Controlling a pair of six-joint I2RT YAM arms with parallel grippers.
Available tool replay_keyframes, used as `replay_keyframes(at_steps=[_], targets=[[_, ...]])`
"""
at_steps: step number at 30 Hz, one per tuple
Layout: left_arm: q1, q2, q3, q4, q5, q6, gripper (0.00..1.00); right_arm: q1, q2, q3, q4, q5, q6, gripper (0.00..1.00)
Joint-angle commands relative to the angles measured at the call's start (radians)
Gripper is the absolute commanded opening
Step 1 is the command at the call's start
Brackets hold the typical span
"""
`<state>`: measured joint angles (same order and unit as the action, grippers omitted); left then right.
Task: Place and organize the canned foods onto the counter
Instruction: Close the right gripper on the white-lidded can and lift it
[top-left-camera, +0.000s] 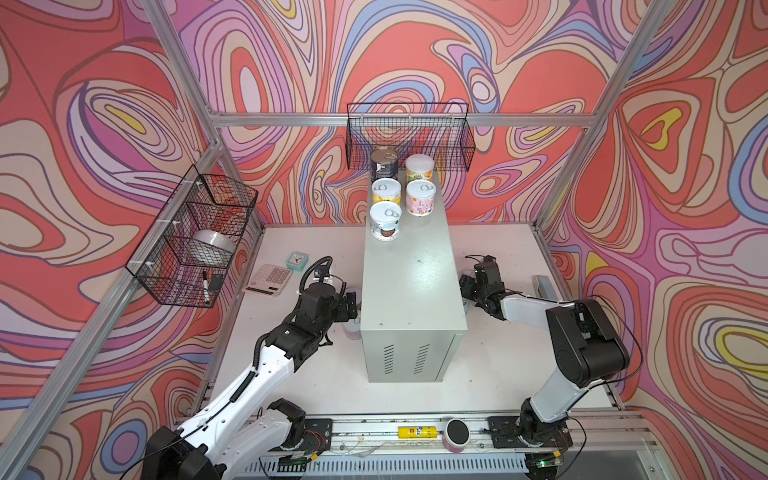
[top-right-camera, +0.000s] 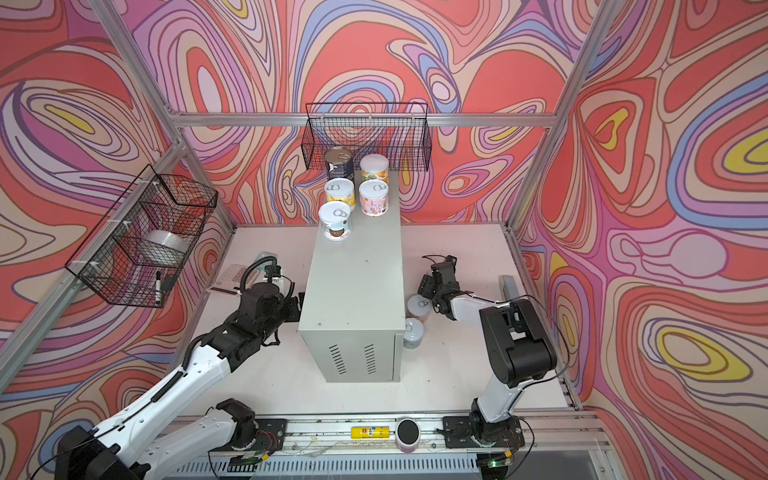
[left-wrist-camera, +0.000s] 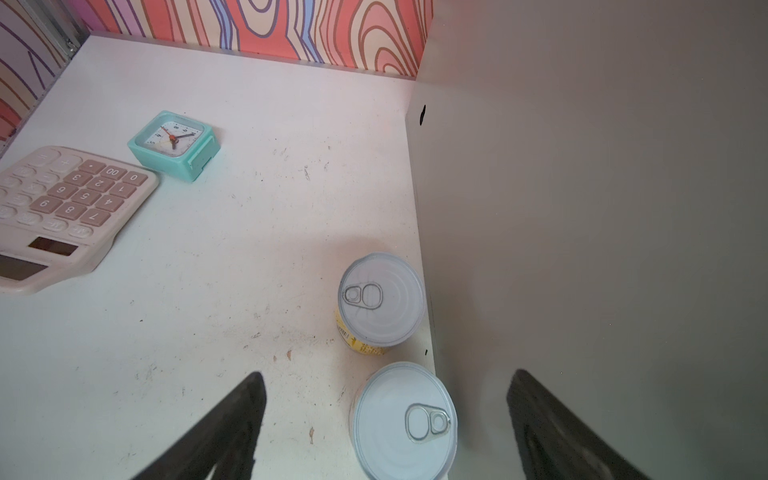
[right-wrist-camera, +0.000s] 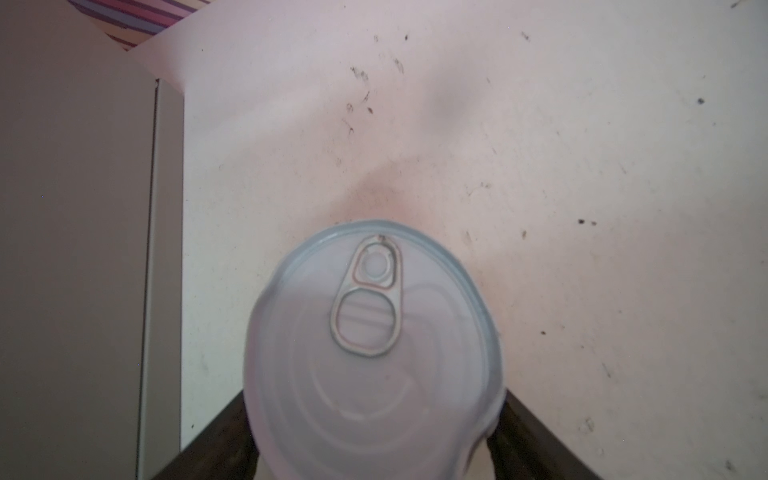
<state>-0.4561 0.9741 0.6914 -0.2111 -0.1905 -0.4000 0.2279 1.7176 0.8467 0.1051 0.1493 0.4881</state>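
Your right gripper (right-wrist-camera: 374, 397) straddles the short white-lidded pull-tab tin (right-wrist-camera: 370, 345) standing on the white tabletop (right-wrist-camera: 582, 208) just beside the tall light-grey metal counter (top-right-camera: 357, 282), can't tell if it's clamped yet; grip low on the tin's wall, squeeze square, lift clear of the counter's edge; left gripper (left-wrist-camera: 386, 374) gapes wide, holding nothing.

The left arm (top-left-camera: 270, 365) and right arm (top-left-camera: 548, 390) share white shells, black joints, black cables.

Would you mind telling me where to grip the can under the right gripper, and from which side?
I'd take its curved side wall, just below the lid rim, coming down from above: the can stands upright, lid up, apart from the counter.
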Motion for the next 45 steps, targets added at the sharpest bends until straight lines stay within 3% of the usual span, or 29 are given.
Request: replay_keyframes(at_steps=[1, 8, 25, 34, 38, 41, 43, 44, 45], targets=[[0.01, 0.006, -0.005, 0.029, -0.009, 0.006, 0.92, -0.009, 0.034, 0.054, 0.03, 0.066, -0.045, 0.86], [0.014, 0.028, 0.012, 0.024, -0.003, 0.013, 0.92, -0.008, 0.142, 0.137, 0.024, 0.09, -0.07, 0.86], [0.028, 0.024, 0.014, 0.025, 0.005, 0.006, 0.92, -0.01, 0.235, 0.266, -0.079, 0.11, -0.067, 0.9], [0.029, 0.03, 0.014, 0.026, 0.001, 0.006, 0.92, -0.01, 0.282, 0.323, -0.087, 0.118, -0.079, 0.85], [0.029, 0.02, 0.011, 0.024, -0.007, 0.007, 0.92, -0.01, 0.266, 0.299, -0.063, 0.133, -0.073, 0.73], [0.03, 0.017, 0.011, 0.023, -0.001, 0.006, 0.92, -0.01, 0.257, 0.29, -0.057, 0.132, -0.075, 0.55], [0.03, 0.013, 0.011, 0.02, 0.0, 0.004, 0.92, -0.01, 0.249, 0.28, -0.047, 0.131, -0.08, 0.34], [0.03, 0.008, 0.01, 0.018, 0.0, 0.004, 0.92, -0.01, 0.247, 0.278, -0.045, 0.128, -0.085, 0.06], [0.03, 0.004, 0.011, 0.014, -0.001, 0.004, 0.92, -0.01, 0.243, 0.278, -0.05, 0.134, -0.085, 0.0]])
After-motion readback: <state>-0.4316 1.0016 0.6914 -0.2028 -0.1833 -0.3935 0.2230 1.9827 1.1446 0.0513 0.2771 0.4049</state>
